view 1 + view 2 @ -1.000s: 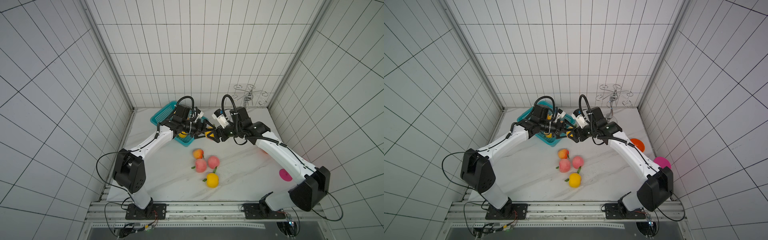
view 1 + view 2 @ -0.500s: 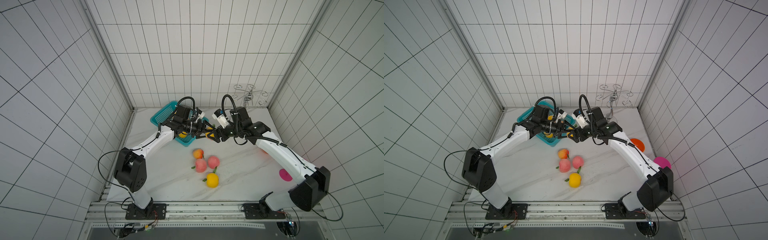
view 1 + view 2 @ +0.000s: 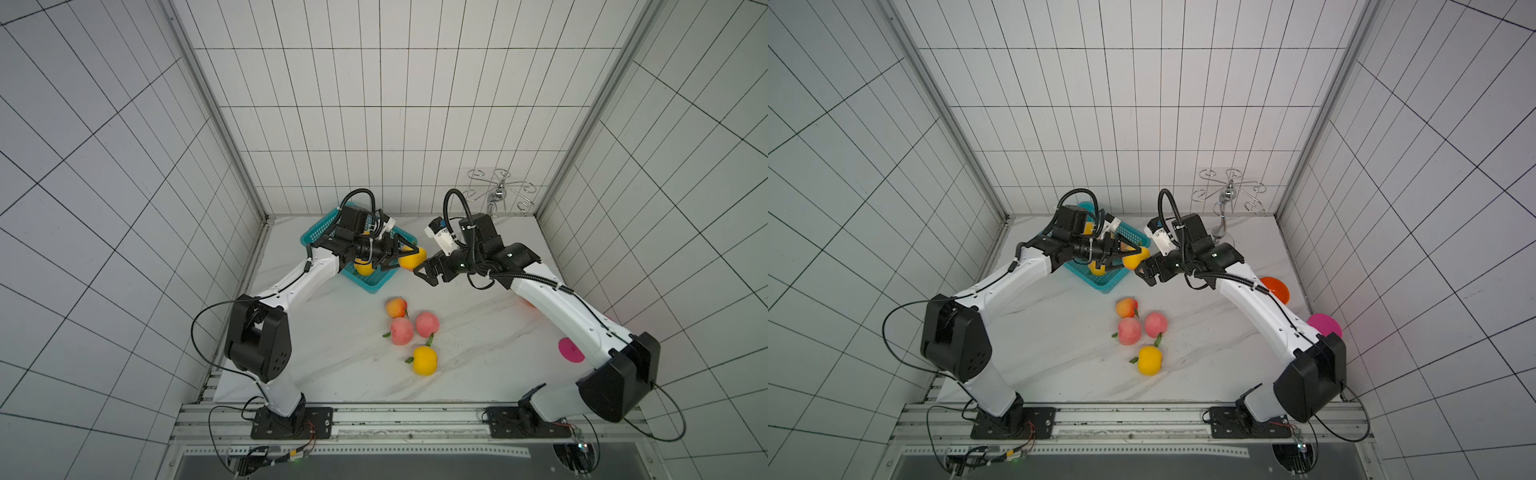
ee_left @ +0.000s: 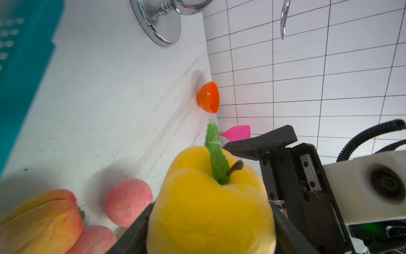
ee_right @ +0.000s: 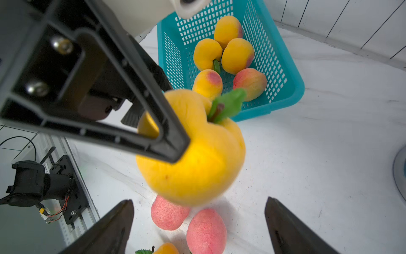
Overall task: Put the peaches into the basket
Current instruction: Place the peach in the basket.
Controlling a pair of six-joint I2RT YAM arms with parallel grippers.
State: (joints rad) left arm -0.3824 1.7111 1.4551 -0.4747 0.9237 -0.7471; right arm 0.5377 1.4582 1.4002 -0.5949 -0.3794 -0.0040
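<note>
White marble tabletop [image 3: 332, 361] lay under a mid-air exchange: the left gripper [image 3: 402, 257] was clamped on a yellow peach [image 4: 208, 209], held just outside the basket [image 5: 299, 91], while the right gripper [image 3: 424, 270] stood with jaws wide apart just beside the fruit. The soft skin dented under the grip, so a shallow pinch could let it slip and drop among the four loose peaches [image 3: 401, 331], scattering them; a hasty swing might clip the basket's rim.

Left fingers [image 5: 171, 140] clamped (right fingers [image 5: 109, 228] spread)
</note>
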